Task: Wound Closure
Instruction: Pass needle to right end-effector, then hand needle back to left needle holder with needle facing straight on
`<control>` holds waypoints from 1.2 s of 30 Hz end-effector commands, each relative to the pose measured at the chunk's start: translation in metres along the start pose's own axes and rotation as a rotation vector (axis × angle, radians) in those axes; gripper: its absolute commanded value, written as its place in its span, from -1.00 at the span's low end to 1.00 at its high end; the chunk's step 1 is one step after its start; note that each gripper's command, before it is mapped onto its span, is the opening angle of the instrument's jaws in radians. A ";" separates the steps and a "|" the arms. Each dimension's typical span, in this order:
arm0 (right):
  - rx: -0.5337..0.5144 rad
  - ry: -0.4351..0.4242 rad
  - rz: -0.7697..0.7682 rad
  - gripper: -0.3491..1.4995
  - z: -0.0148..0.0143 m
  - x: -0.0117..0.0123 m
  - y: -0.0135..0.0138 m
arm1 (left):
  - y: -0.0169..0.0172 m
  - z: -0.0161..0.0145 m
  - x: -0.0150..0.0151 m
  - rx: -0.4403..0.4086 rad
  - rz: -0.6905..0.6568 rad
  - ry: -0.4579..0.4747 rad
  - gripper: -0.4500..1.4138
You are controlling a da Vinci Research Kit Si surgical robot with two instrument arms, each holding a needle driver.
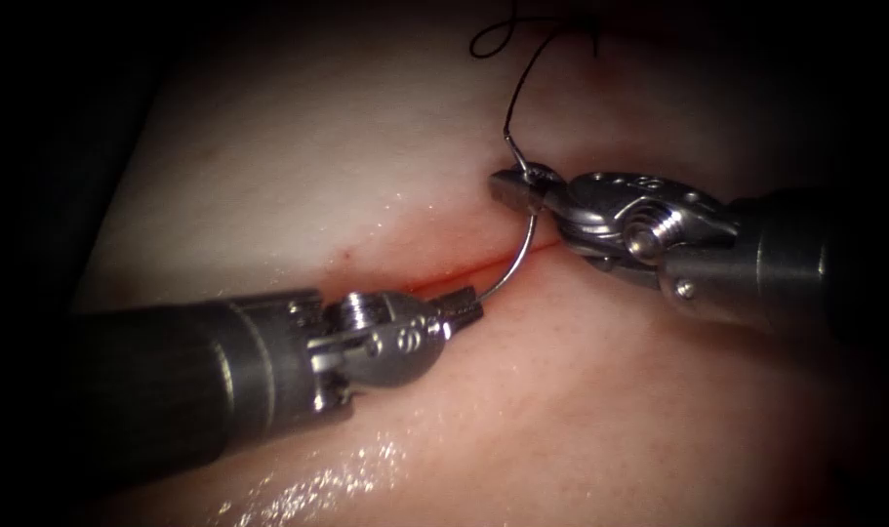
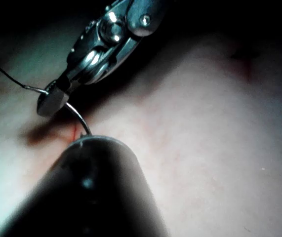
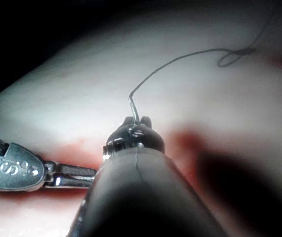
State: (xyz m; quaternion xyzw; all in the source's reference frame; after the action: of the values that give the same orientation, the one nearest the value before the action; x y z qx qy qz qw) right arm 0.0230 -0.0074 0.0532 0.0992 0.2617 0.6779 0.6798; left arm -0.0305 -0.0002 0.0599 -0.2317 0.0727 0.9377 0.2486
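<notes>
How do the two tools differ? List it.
The left tool comes in from the picture's left and holds the needle at its tip end; the right tool comes from the right and holds the end where the thread joins. The left sits lower, over the cut; the right higher. Both are shut on the needle.

Hand (image 1: 462, 310) – polished metal, matt grey shaft; needle (image 1: 518, 256) bright steel; tissue (image 1: 298, 156) wet, glossy.

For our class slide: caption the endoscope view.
Both tools, left and right, grip the curved needle above the cut.
</notes>
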 end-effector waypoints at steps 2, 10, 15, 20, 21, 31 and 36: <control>-0.007 0.029 0.012 -1.00 0.0006 0.0003 -0.0004 | -0.0002 0.0008 0.0004 0.001 -0.002 0.003 -0.24; 0.138 0.111 0.052 -1.00 0.0002 0.0017 0.0007 | -0.0011 -0.0004 0.0013 -0.136 -0.229 0.268 0.86; 0.410 0.205 -0.100 -1.00 -0.0002 0.0027 0.0025 | -0.0037 -0.0031 0.0024 -0.277 -0.348 0.391 0.80; 0.603 0.253 -0.323 -1.00 -0.0003 0.0031 0.0034 | -0.0051 -0.0038 0.0024 -0.392 -0.431 0.439 0.50; 0.620 0.282 -0.388 -1.00 -0.0002 0.0032 0.0035 | -0.0053 -0.0037 0.0024 -0.405 -0.449 0.449 0.41; 0.830 0.405 -0.388 -1.00 -0.0001 0.0036 0.0023 | -0.0062 0.0005 0.0008 -0.559 -0.610 0.498 0.32; 0.872 0.426 -0.429 -1.00 -0.0001 0.0037 0.0010 | -0.0053 0.0030 0.0001 -0.630 -0.653 0.525 0.32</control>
State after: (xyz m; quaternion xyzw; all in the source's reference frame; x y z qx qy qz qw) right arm 0.0210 -0.0039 0.0523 0.1702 0.6688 0.3506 0.6332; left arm -0.0287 0.0048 0.0622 -0.5350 -0.2335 0.6951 0.4195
